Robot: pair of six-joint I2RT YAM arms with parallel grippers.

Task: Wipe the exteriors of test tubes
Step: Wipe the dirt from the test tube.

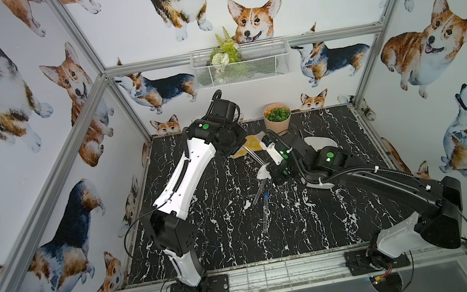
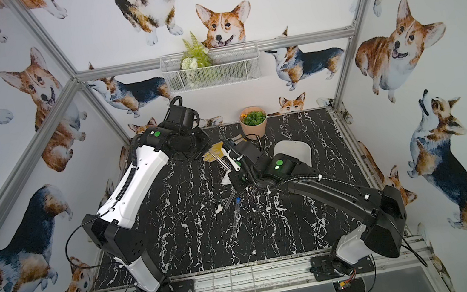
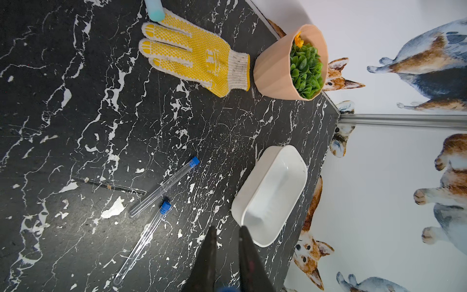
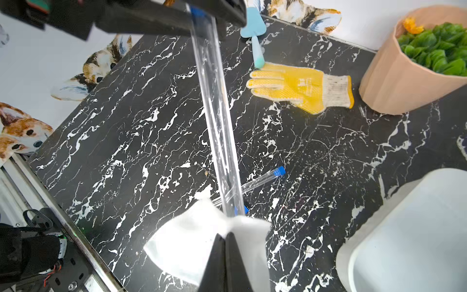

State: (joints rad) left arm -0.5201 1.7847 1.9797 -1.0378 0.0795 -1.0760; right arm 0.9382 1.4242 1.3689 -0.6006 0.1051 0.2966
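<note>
While the left hand (image 4: 202, 15) is clamped on the blue-capped end of one test tube (image 4: 217, 113) and holds it slanted above the surface (image 3: 75, 126), the right hand (image 4: 226, 233) is pinched shut on a white cloth (image 4: 187, 240) that meets the tube's lower end, so wiping looks to be the step in hand. Next, the cloth probably needs to slide along the glass with light, steady pressure, without tugging the tube loose. Another tube (image 3: 164, 187) and a third tube (image 3: 141, 247) lie just beside each other on the surface, seemingly waiting. The white tub (image 3: 255, 177) looks empty, the tan pot (image 3: 273, 70) holds green leaves, and the wire basket (image 1: 270, 66) on the wall holds a fern
</note>
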